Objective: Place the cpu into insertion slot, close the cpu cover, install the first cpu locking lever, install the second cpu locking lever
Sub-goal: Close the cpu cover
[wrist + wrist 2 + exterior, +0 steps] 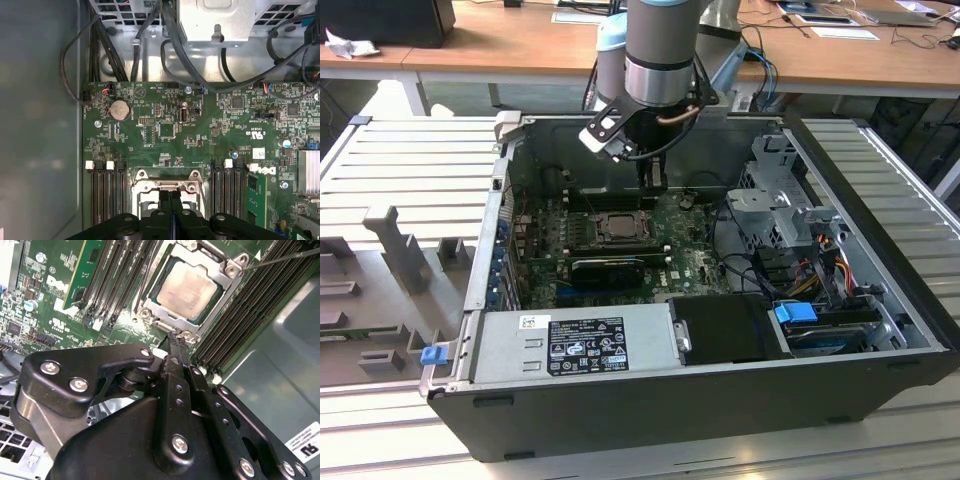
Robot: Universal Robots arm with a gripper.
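black 2-finger gripper (pixel 173 344) clenched, nothing seen between its tips, just beside the thin silvery square metal cpu cover (pixel 224 282) – inside the open dark grey computer case (pixel 720 400).
seated flat on the green motherboard (pixel 165 130): small pale silvery-beige square cpu (pixel 187 286), edges framed by the lowered cover; 1 thin wire lever (pixel 287 257) slanting away from a cover corner.

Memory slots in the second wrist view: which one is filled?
The one holding the green memory module, farthest from the cpu on its side; the other slots are bare black channels.
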